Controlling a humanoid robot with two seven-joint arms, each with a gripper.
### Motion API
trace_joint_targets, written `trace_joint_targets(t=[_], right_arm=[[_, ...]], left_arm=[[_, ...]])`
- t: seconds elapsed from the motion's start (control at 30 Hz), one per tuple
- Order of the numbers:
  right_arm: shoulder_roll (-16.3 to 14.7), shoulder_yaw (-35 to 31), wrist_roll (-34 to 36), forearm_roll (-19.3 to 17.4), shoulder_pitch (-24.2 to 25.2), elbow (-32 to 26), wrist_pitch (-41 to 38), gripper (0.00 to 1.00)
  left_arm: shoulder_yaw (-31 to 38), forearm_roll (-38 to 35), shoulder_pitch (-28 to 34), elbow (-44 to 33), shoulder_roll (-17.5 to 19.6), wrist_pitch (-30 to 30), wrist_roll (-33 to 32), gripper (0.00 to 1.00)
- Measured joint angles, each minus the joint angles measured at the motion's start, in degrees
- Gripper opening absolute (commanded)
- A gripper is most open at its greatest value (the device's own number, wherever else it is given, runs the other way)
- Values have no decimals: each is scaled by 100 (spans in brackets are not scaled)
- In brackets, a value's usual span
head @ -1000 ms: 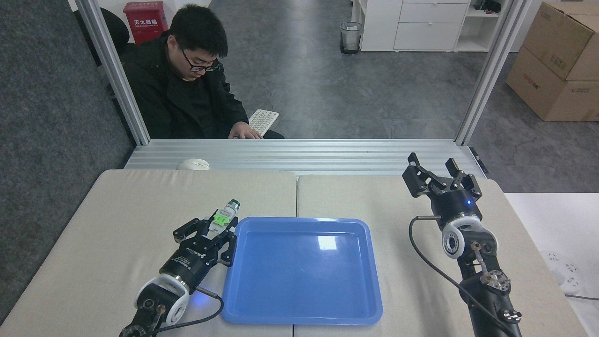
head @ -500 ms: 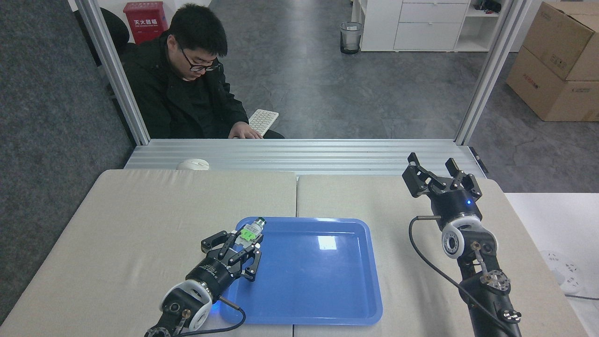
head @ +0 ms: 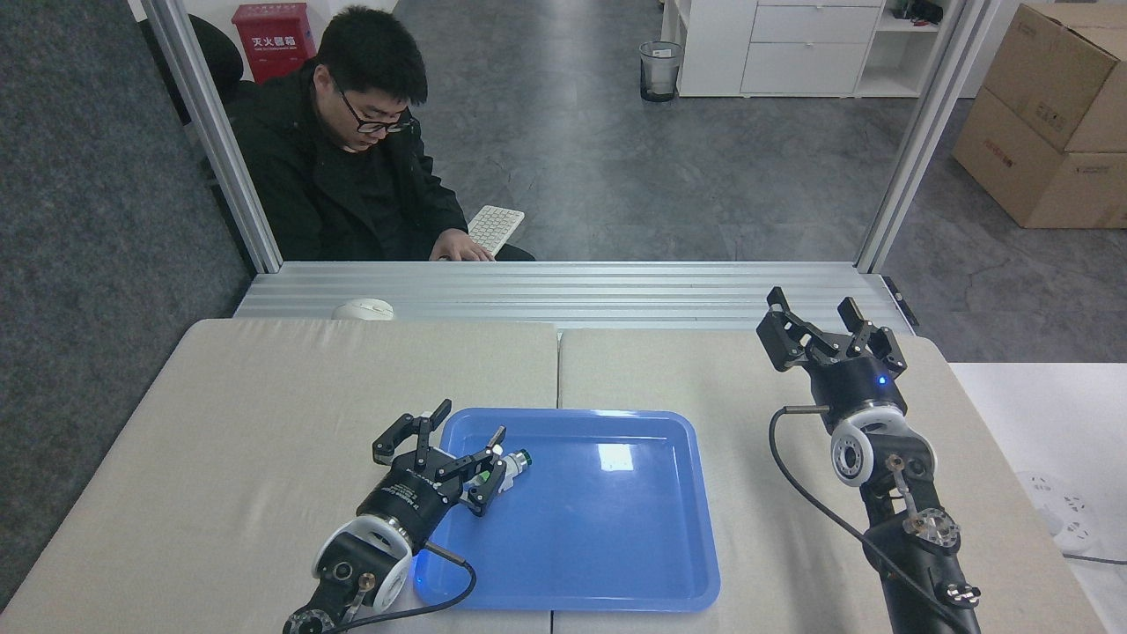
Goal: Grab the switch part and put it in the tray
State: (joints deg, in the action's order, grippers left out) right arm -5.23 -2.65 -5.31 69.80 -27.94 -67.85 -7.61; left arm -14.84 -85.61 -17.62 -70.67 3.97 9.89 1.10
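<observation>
Item: switch part point(head: 504, 468), white-grey body with green block and dark round cap, lying on its side on the floor of the blue tray point(head: 616, 546), near the tray's left rim toward the far corner, cap pointing right. Left gripper point(head: 453, 443): fingers spread wide over the left rim, holding nothing; one fingertip shows just beside the part in view, height and contact not discernible. Right gripper point(head: 823, 328): fingers spread, empty, raised over the right side of the padded worktop point(head: 220, 423), well apart from the tray. Step in hand, by judgement: release and clearing away. Handling note: draw the left gripper back clear of part and rim, fingers kept wide, so the near fingertip neither drags the part nor catches the rim. Beyond the worktop: seated person point(head: 352, 167), keyboard point(head: 495, 227).
</observation>
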Motion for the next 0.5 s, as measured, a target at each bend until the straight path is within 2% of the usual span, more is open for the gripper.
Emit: trace_joint_targets(t=[0.07,0.13,0.4,0.43,0.5], right_arm=[[1,0,0,0,0,0,0,100],[2,-1,0,0,0,0,0,100],[3,-3,0,-2,0,0,0,100],[3,-5,0,-2,7,0,0,100],[3,-5,0,-2,7,0,0,100]], left_arm=[[47,1,-19,-62,-8,-112,23,88],[127,26,-41,-114,-12,-217,42,95],[650,250,-256,-108,38,-400,82,95],[1646,545,-1045,400,469,-483,139,94],[1660,545,-1048,411,474,-483,171,94]])
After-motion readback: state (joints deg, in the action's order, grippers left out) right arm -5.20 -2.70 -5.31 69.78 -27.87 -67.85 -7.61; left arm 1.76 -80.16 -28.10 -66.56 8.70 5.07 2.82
